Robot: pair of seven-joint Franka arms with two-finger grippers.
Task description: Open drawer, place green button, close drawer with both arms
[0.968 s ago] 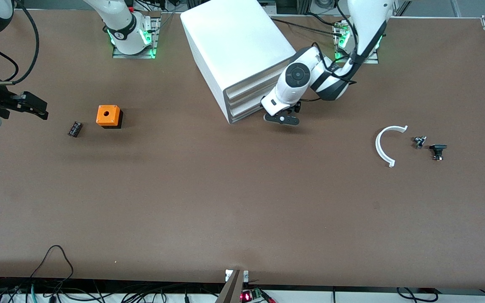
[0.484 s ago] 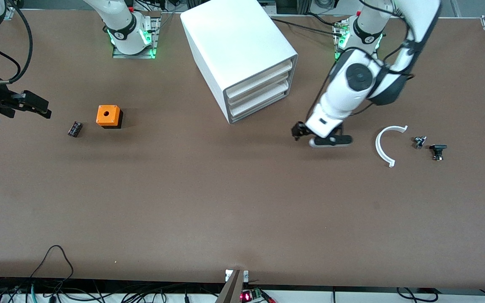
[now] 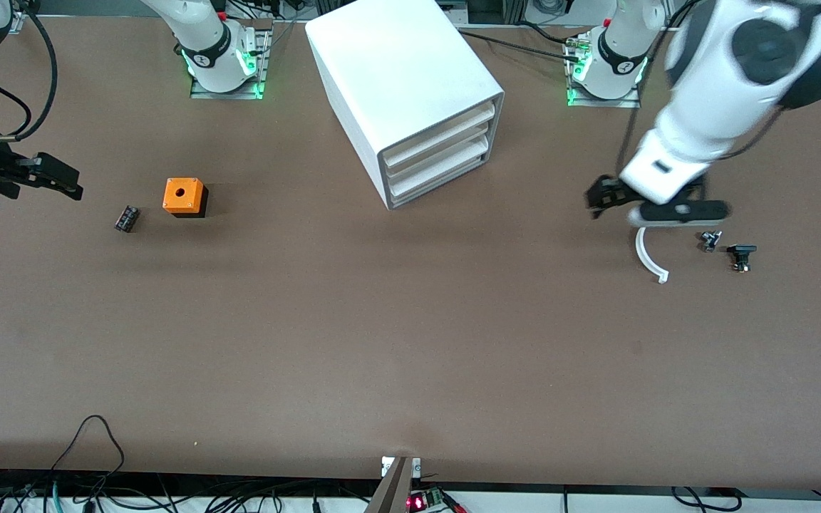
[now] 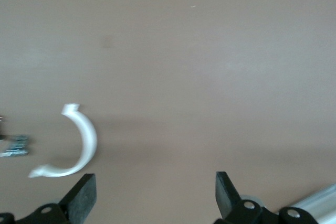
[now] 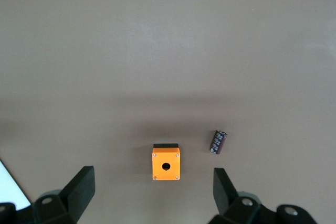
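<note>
Brown and matt, the wide table top (image 3: pixel 382 342) fills almost the whole front view; along its edge nearest the front camera hang black cables (image 3: pixel 90 456), and at the robots' edge sit two bases with green lights.

The large white box cabinet (image 3: pixel 403 78) stands between the two bases, turned at an angle. Its three shallow white drawers are all pushed in, and the lowest drawer (image 3: pixel 439 179) is shut as well.

The left gripper (image 3: pixel 656 203) hangs in the air over the white curved plastic arc (image 3: pixel 647 258), toward the left arm's end of the table. Its black fingers (image 4: pixel 84 195) stand wide apart and hold nothing.

Just beside the arc lies a small grey metal part (image 3: pixel 710 240), and next to it the small dark push-button (image 3: pixel 741 256), apart from the cabinet. Its cap colour I cannot tell.

The right gripper (image 3: pixel 50 178) waits over the right arm's end of the table, its fingers (image 5: pixel 79 184) also spread and empty. Near it lie the orange cube with a round hole (image 3: pixel 184 197) and the small black ribbed part (image 3: pixel 126 218).
</note>
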